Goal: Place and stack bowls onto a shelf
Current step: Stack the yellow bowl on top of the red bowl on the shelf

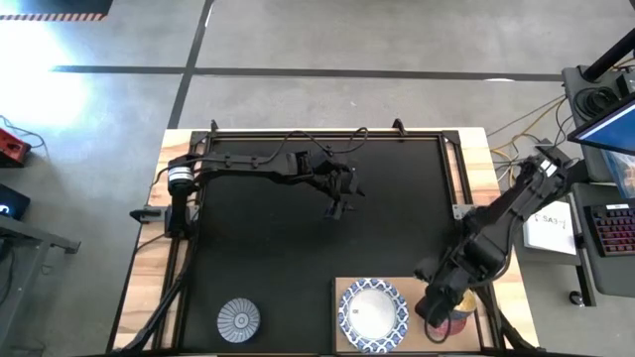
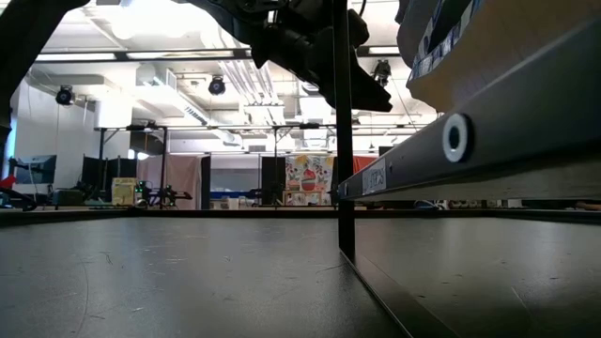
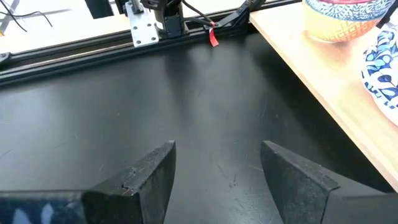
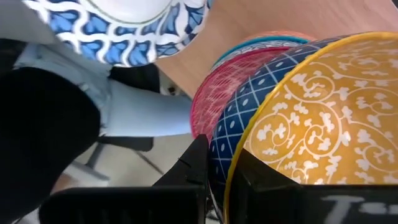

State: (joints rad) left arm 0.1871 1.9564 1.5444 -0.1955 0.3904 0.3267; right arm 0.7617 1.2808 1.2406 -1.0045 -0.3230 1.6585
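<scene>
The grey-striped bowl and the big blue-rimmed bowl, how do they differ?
The grey-striped bowl is smaller, with grey lines fanning from its centre; the blue-rimmed bowl is larger, white inside with a blue patterned rim. The grey one sits on the black mat; the blue-rimmed one sits on the light-wood shelf. Both are round and upright.

place: likely lab/workshop | evidence: concrete floor [image 1: 327, 40], ceiling ducts [image 2: 249, 80], equipment racks [image 2: 131, 164]

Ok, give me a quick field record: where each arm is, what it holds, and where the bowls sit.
left gripper: over black mat, fingers open, empty
right gripper: at shelf's right end, fingers shut on orange-yellow bowl rim
small-bowl stack: orange-yellow over blue bowl, pink-red bowl beneath
white blue-rimmed bowl: on shelf
grey-striped bowl: on mat, off shelf
</scene>
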